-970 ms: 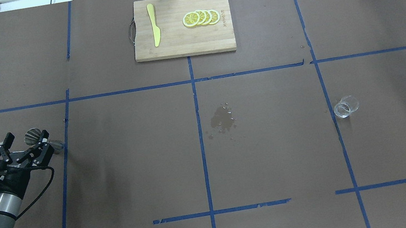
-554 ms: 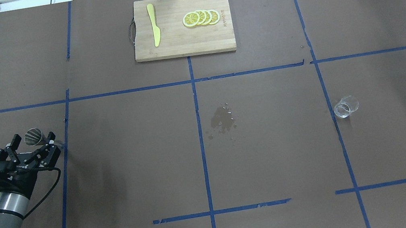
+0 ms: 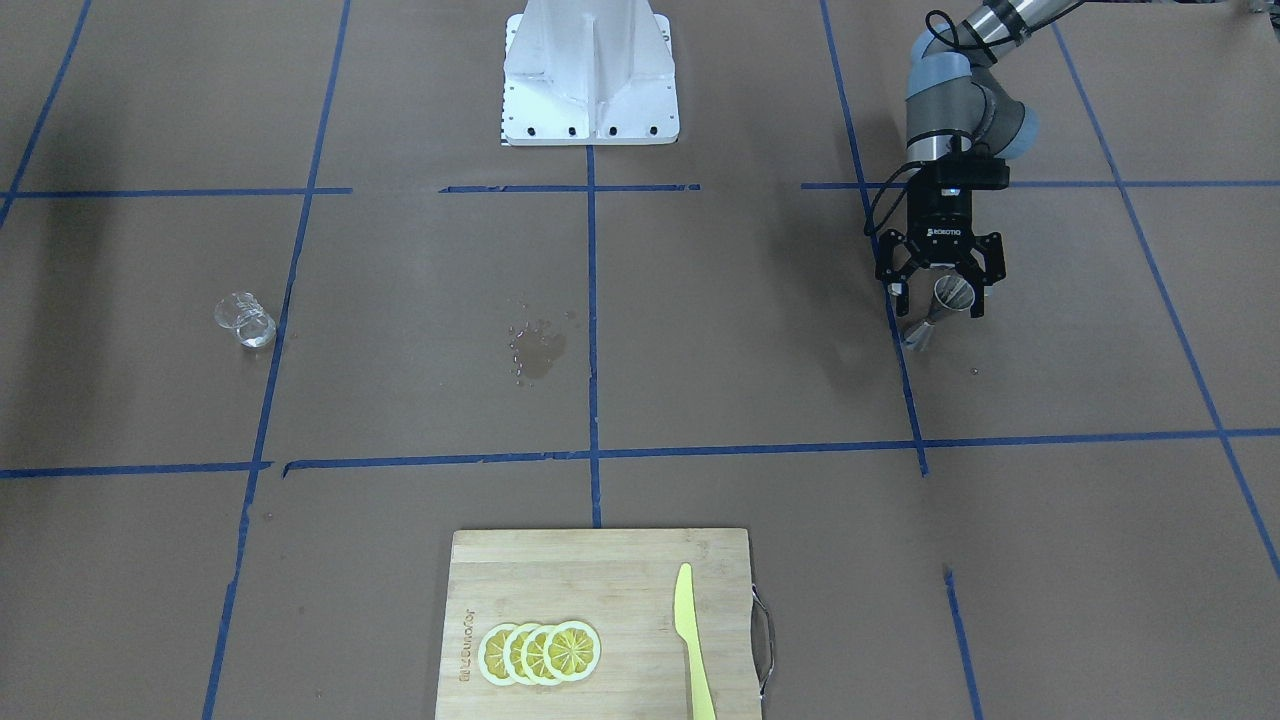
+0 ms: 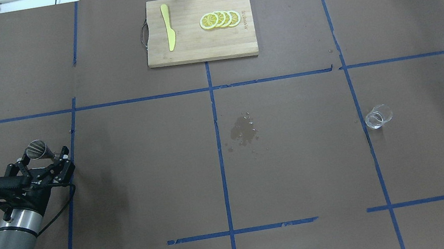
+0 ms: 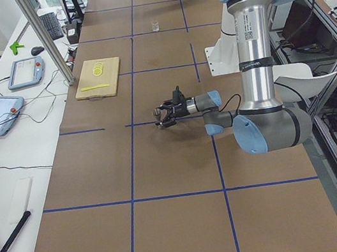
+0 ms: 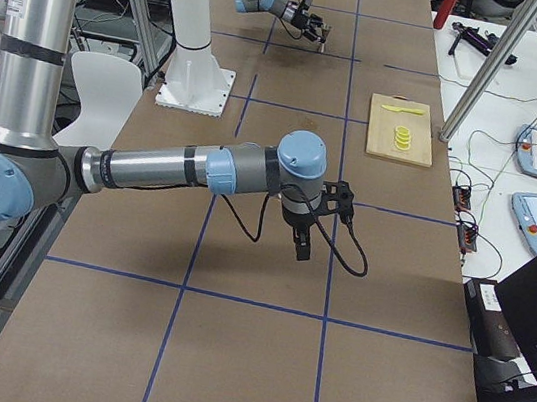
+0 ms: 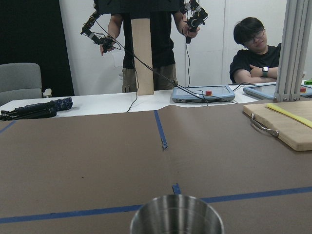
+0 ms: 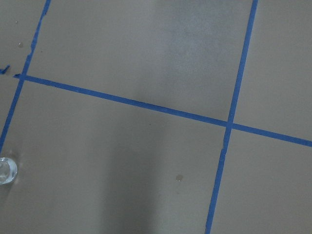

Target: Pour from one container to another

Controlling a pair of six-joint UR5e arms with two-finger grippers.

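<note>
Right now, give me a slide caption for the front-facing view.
Left gripper open around the steel jigger; the glass measuring cup stands far off, beyond a small wet patch.

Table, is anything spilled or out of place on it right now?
Yes: in the overhead view a wet patch with scattered droplets darkens the paper just right of the centre tape line, well apart from the glass measuring cup and the jigger.
</note>
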